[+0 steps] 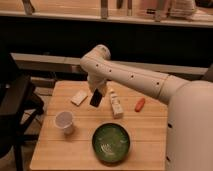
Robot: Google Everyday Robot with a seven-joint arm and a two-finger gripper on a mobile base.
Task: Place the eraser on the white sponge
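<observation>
Hand [98,90] gripping eraser [95,99] beside white sponge [78,97], bottle [116,105], cup [64,122], bowl [111,143] nearby

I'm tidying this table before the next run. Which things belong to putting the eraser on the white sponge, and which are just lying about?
In the job: eraser, gripped by the hand above the table; white sponge, just left of it.
Lying about: white cup, green bowl, white bottle, orange-red oblong item.

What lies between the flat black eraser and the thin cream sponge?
Camera view: only bare wooden table; the gripper holds the eraser just beside the sponge.
</observation>
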